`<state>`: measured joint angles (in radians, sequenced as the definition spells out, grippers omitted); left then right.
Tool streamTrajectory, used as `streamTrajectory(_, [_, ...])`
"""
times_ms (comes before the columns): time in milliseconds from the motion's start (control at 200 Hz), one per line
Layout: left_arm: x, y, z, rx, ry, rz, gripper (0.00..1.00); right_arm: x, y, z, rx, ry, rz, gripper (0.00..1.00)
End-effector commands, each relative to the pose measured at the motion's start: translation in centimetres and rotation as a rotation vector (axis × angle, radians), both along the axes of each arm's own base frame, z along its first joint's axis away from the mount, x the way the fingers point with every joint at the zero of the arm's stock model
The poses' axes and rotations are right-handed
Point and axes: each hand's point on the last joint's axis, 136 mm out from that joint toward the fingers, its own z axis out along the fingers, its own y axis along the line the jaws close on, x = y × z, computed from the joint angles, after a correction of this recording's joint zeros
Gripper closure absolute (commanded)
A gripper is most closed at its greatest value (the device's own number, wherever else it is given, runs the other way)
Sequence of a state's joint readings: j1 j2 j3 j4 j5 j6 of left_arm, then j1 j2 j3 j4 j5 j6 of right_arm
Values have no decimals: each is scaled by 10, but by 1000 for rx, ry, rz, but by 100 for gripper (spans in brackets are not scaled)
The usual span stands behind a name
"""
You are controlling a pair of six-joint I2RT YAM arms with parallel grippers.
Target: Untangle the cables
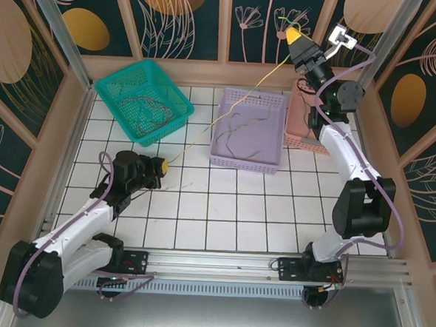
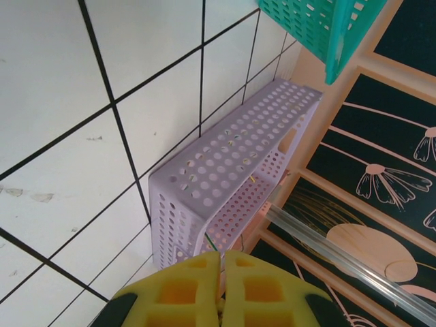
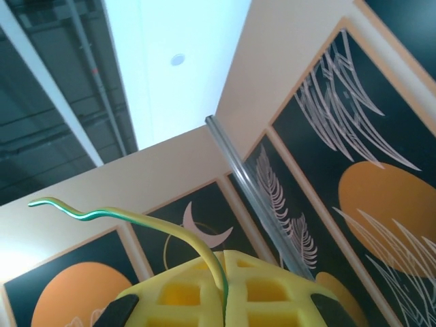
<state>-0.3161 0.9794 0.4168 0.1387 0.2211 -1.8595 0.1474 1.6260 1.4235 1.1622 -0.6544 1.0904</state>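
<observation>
Here: teal basket holds dark cables; purple basket, loose cables.

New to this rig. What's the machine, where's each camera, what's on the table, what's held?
The left arm and the right arm are robot arms bolted at the near edge of a tiled table. The overhead picture is from a fixed camera above and behind them. The other two are from a camera on each wrist, looking past yellow finger pads. On the table stand a teal basket and a lilac basket, each with loose cables inside, and a pink basket by the right arm. The left gripper, low, and the right gripper, raised, are each shut on one yellow-green cable stretched between them.
</observation>
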Motion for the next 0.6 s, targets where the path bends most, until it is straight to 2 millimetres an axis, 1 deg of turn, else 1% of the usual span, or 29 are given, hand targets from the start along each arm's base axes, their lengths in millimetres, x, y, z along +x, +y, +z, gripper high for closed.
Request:
streamTrajectory(0, [-26,35,-65,171,228,64,100,-69,-50,90,95,-322,-166,100])
streamTrajectory(115, [-25,44,-68,183,237,78,100,-78,-69,101,95,-362,-236,100])
streamTrajectory(220, [-23,51,-68,200,243,79,100,-85,-87,109,116,-388,-254,100])
streamTrajectory(285, [-19,56,-65,217,237,82,100,-86,-92,112,117,-388,-258,100])
streamTrajectory(345, [-13,59,-58,246,224,77,100,-81,-88,111,88,-365,-259,100])
streamTrajectory(415, [5,58,-38,299,170,47,100,-65,-70,103,-6,-299,-263,100])
streamTrajectory(455, [19,56,-21,337,122,17,100,-57,-59,94,-51,-268,-275,100])
streamTrajectory(480, [30,54,-7,360,82,-2,100,-50,-50,85,-81,-226,-278,100])
streamTrajectory(490, [33,53,-4,365,79,-5,100,-46,-47,81,-95,-208,-280,100])
streamTrajectory(515, [44,51,11,400,38,-30,100,-38,-41,72,-130,-164,-292,100])
streamTrajectory(535, [53,49,23,424,12,-43,100,-28,-36,61,-159,-105,-294,100])
streamTrajectory(540, [54,49,24,438,8,-51,100,-26,-35,59,-167,-97,-297,100])
streamTrajectory(560, [64,47,40,459,-30,-59,100,-20,-30,50,-193,-63,-298,100])
streamTrajectory(590, [77,43,58,513,-76,-91,100,-13,-25,35,-233,-14,-309,100])
streamTrajectory(595, [78,43,58,526,-78,-99,100,-11,-24,33,-239,-4,-310,100])
